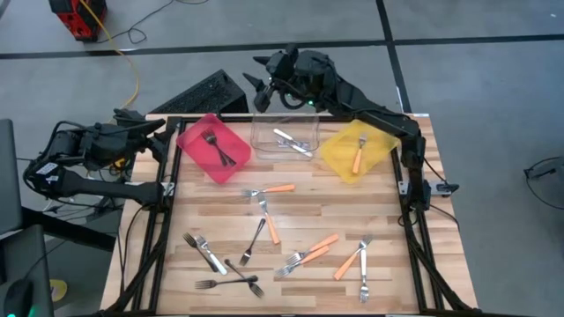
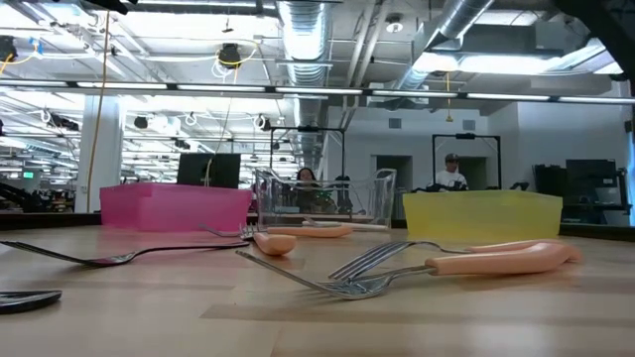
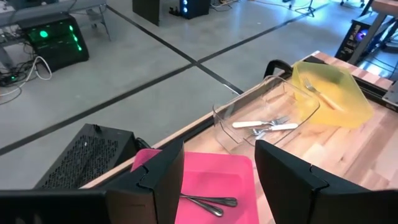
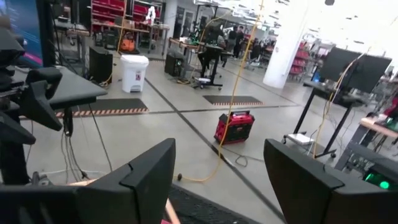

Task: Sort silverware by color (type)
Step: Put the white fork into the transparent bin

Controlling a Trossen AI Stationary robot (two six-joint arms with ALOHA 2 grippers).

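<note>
The silverware (image 1: 291,242) lies mostly loose on the counter (image 1: 211,216), spread from the middle toward six o'clock in the high view, with a few pieces already binned. We start at the fingers: the left gripper (image 1: 157,132) sits at about nine to ten o'clock, just off the counter's edge beside the red bin (image 1: 214,147), its fingers (image 3: 163,174) parted and grasping nothing; through its wrist view we look past them at the dark forks in that bin. The right gripper (image 1: 261,84) hangs beyond the counter at twelve o'clock, behind the clear bin (image 1: 284,138); its fingers (image 4: 146,171) are likewise spread and empty, facing out into the room.

Outward from there: the clear bin holds silver pieces, the yellow bin (image 1: 357,151) at one o'clock holds an orange-handled fork (image 1: 359,151). On the open counter we see an orange-handled fork (image 1: 271,189) near the centre, lying roughly three to nine; a dark fork (image 1: 254,240) just below it, long axis running one to seven; more orange-handled ones (image 1: 313,254) toward five o'clock; silver forks (image 1: 204,251) and dark forks (image 1: 231,283) toward seven.

We judge that every loose piece lies toward six o'clock from both sets of fingers, so either arm must swing inward over the bins; the left looks nearer the dark and silver forks at seven, the right nearer the orange cluster at five.
</note>
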